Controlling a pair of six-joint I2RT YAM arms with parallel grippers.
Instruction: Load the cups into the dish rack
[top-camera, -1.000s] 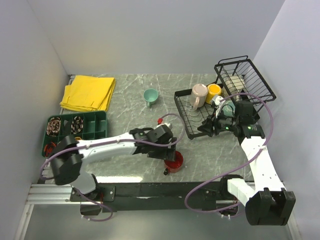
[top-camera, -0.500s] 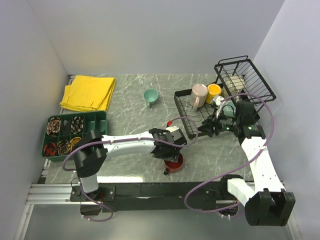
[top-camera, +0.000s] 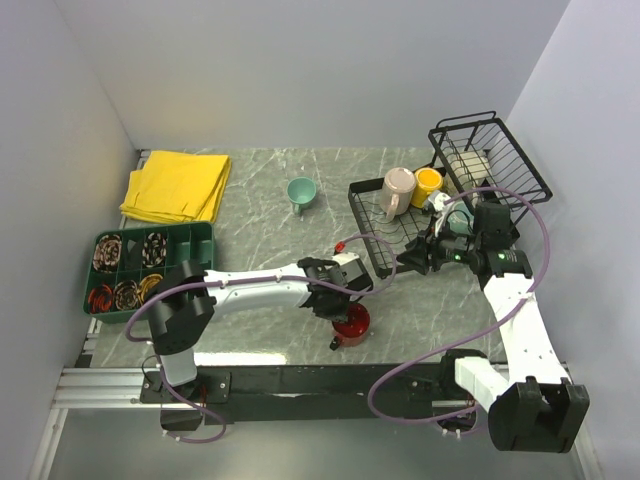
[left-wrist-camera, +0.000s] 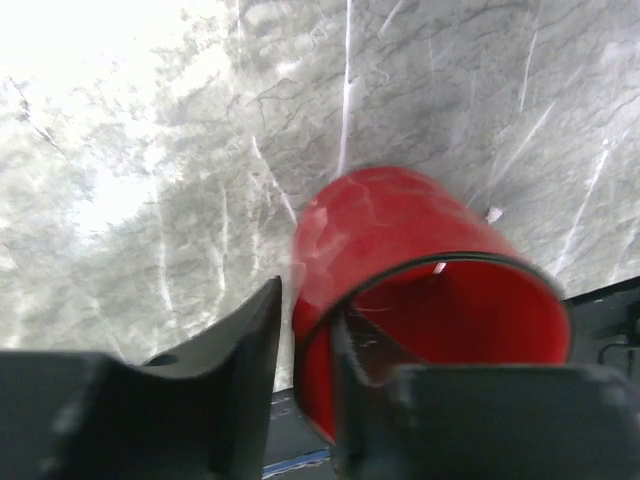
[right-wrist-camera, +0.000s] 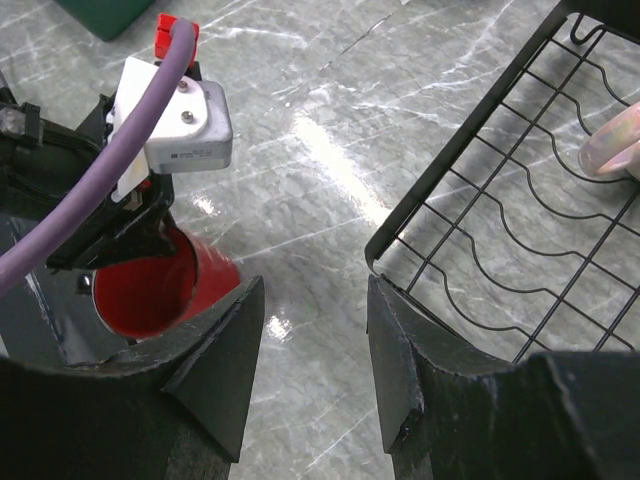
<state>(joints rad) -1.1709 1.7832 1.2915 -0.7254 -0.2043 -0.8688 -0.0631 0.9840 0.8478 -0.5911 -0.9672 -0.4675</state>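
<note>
A shiny red cup stands near the table's front edge. My left gripper is closing on its wall, one finger inside the cup and one outside. My right gripper hangs open and empty over the table, beside the front-left corner of the black dish rack. A pale pink cup and a yellow cup sit in the rack. Behind the right wrist a grey-green cup is partly hidden. A small teal cup stands alone on the table.
A folded yellow cloth lies at the back left. In front of it is a green compartment tray. The taller wire basket at the rack's far right end holds a pale block. Walls close in the left, back and right sides.
My left gripper moved down onto the red cup and its jaws are closing on the wall; the cup shifted slightly. The right arm stayed still.
</note>
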